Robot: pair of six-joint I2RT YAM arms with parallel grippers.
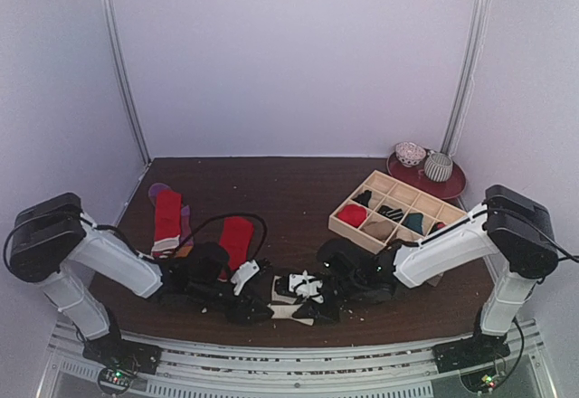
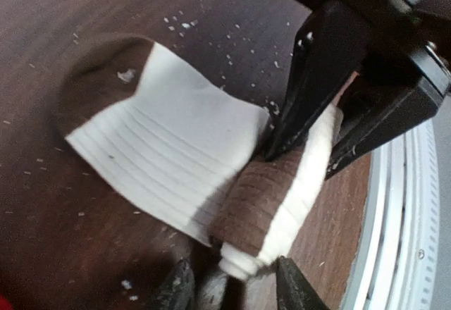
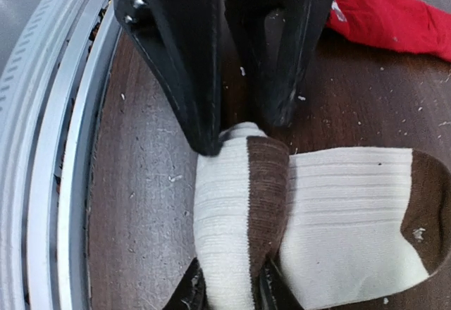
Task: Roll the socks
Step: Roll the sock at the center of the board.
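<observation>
1. The left gripper (image 2: 234, 285) is opening at one end of a rolled-up part of a cream-and-brown sock (image 3: 345, 204). Its two black fingers stand apart.
2. The right gripper (image 3: 229, 292) is closed on the other end of the same roll, jaws narrowly parted with the fabric pinched between them. The two grippers face each other tip to tip across the roll.
3. The roll shows a brown band wrapped beside cream ribbing. The rest of the sock lies flat on the table (image 1: 298, 190), its brown toe pointing away from the roll.
4. That sock sits at the near edge of the table, centred between the two arm bases and close to the metal rail (image 3: 49, 148).
5. A plain red sock (image 1: 237, 240) lies flat just behind the left arm's wrist. A red sock with purple parts (image 1: 167, 217) lies further left, apart from it.
6. The tabletop is dark brown wood, dotted with pale specks of lint.
7. A wooden grid tray (image 1: 348, 227) stands to the right rear. One compartment holds a red bundle and others hold dark bundles.
8. Behind the tray is a red plate (image 1: 457, 185) carrying two small bowls (image 1: 439, 165).
9. Plain white walls (image 1: 298, 54) with two metal poles (image 1: 122, 63) enclose the table.
</observation>
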